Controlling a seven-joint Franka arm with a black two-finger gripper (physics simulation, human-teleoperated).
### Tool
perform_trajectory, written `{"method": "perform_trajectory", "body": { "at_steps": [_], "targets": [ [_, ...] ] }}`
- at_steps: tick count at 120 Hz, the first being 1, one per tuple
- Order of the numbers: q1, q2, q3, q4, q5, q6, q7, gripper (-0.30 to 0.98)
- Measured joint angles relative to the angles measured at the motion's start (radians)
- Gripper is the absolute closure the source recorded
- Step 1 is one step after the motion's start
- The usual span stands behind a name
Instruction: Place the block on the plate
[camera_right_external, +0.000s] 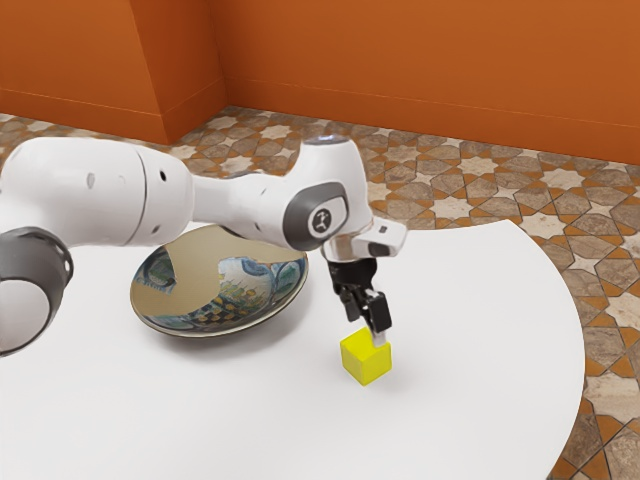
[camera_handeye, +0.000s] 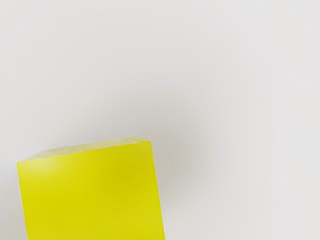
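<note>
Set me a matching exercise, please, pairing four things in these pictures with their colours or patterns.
Things:
1. Block
2. Plate
3. Tabletop
4. Walls

Looks:
A. Plain white
B. Orange
C. Patterned, partly blue
D. Bright yellow

Right pairs: 1-D, 2-C, 3-A, 4-B

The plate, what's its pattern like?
The plate has patchy blue and yellow patterning beside plain tan, clearest in the exterior view.
</note>
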Motion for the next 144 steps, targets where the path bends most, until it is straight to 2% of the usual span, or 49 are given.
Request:
{"method": "perform_trajectory", "body": {
  "at_steps": [76, 106, 144],
  "targets": [
    [0.016, 0.108, -0.002, 0.019, -0.009, 0.035, -0.007, 0.00],
    [0.016, 0.113, -0.001, 0.021, -0.004, 0.051, -0.008, 0.19],
    [0.017, 0.138, -0.004, 0.022, -0.006, 0.058, -0.013, 0.26]
  ]
}}
